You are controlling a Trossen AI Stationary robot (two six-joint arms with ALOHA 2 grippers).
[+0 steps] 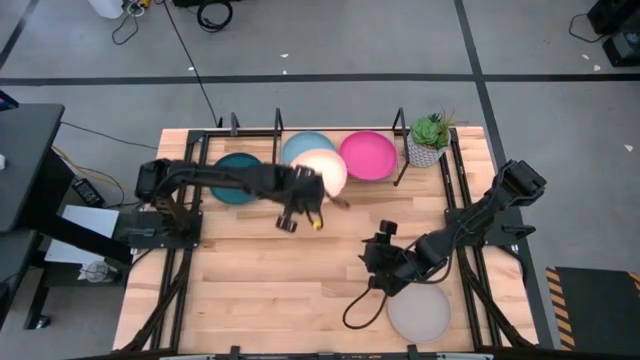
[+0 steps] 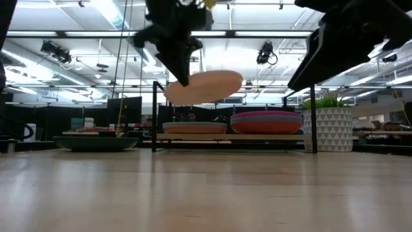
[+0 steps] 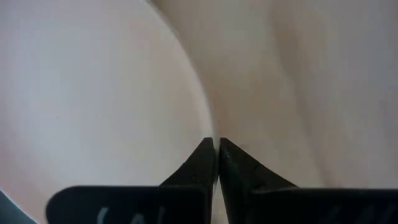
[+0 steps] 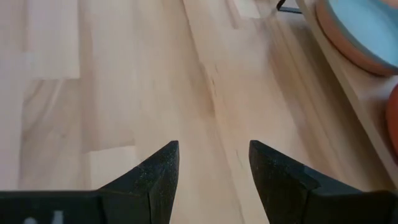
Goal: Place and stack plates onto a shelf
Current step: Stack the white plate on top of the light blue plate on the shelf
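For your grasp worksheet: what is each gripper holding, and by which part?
The left gripper pinches the cream plate by its rim. The right gripper is open and holds nothing.

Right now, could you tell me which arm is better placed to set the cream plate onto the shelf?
The left. Its gripper is shut on the cream plate's rim, holding it in the air beside the light blue plate on the shelf. The right gripper is open and empty, near the grey plate.
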